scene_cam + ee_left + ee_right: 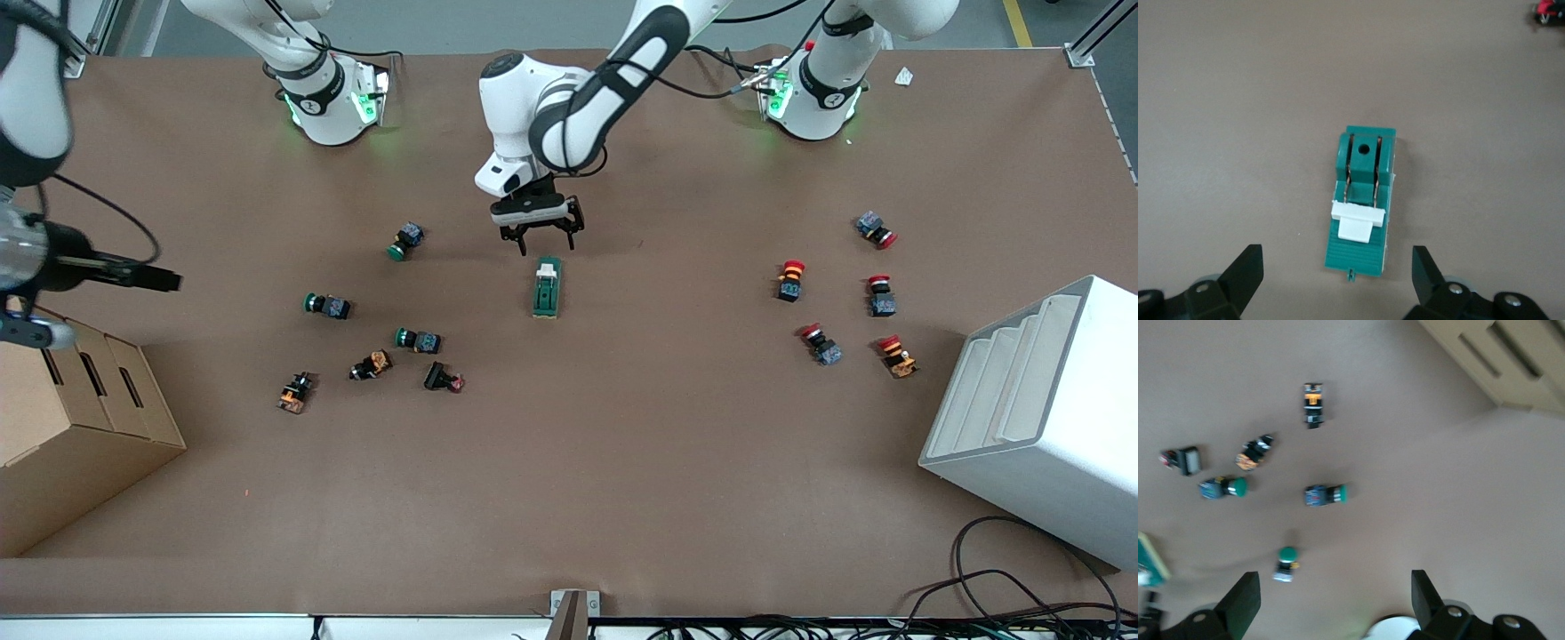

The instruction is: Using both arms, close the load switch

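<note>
The load switch (547, 287) lies at frame centre, long axis vertical, cream lever uppermost, just below the left gripper (537, 233), wide open and empty; the right gripper (1331, 603), also open and empty, moves high over the green buttons.

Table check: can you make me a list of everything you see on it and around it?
Surface: brown table, flat.
Job's thing: load switch lying mid-table, white lever at one end.
Clutter: green buttons toward the right arm's end; red buttons toward the left arm's end.
Grippers: left gripper over the table beside the switch, fingers open; right gripper over the green buttons, fingers open.
Cables: black cables by the table's near edge.
Surroundings: cardboard box; white bin.
</note>
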`<state>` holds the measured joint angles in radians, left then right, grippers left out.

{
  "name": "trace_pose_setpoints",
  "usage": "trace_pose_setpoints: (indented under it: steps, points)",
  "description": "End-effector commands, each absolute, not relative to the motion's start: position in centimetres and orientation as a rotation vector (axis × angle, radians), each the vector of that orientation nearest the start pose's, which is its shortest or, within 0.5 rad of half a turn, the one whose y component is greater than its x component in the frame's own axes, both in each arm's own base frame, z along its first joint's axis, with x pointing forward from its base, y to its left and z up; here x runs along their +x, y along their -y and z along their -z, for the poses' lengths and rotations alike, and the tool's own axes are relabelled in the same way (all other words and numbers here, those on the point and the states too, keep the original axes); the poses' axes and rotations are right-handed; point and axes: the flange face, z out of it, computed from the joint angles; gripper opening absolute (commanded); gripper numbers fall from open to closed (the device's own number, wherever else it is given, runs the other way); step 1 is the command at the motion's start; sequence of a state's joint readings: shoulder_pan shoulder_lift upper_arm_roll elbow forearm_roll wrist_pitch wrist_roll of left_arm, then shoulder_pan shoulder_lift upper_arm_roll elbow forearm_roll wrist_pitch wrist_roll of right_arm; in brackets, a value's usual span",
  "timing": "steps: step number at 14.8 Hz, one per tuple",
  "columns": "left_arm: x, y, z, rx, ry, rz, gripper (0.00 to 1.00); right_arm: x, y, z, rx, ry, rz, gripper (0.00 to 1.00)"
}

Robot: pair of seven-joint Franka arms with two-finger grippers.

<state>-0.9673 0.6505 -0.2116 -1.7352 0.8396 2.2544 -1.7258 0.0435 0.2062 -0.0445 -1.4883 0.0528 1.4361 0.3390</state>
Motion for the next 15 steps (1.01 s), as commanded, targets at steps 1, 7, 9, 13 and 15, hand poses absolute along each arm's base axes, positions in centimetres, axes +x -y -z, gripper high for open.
trace_pose_setpoints:
  steps: [1, 7, 9, 13, 15]
  points:
    - [27.4, 58.7, -17.8, -2.87, -0.049, 0.863, 0.98, 58.6, -7.2, -52.6, -3.009, -0.819, -0.416, 1.0]
    - [24.1, 57.3, -14.2, -2.892, -0.167, 1.116, 0.98, 55.7, -21.3, -43.5, -2.843, -1.134, -0.379, 1.0]
    - [23.0, 57.2, -13.0, -2.891, -0.217, 1.185, 0.98, 54.7, -25.9, -41.2, -2.81, -1.205, -0.315, 1.0]
    - [22.5, 56.2, -11.0, -2.883, -0.301, 1.319, 0.98, 52.6, -34.2, -37.2, -2.763, -1.281, -0.236, 1.0]
    - [22.3, 55.6, -10.4, -2.875, -0.311, 1.371, 0.98, 51.5, -37.1, -35.3, -2.764, -1.263, -0.211, 1.0]
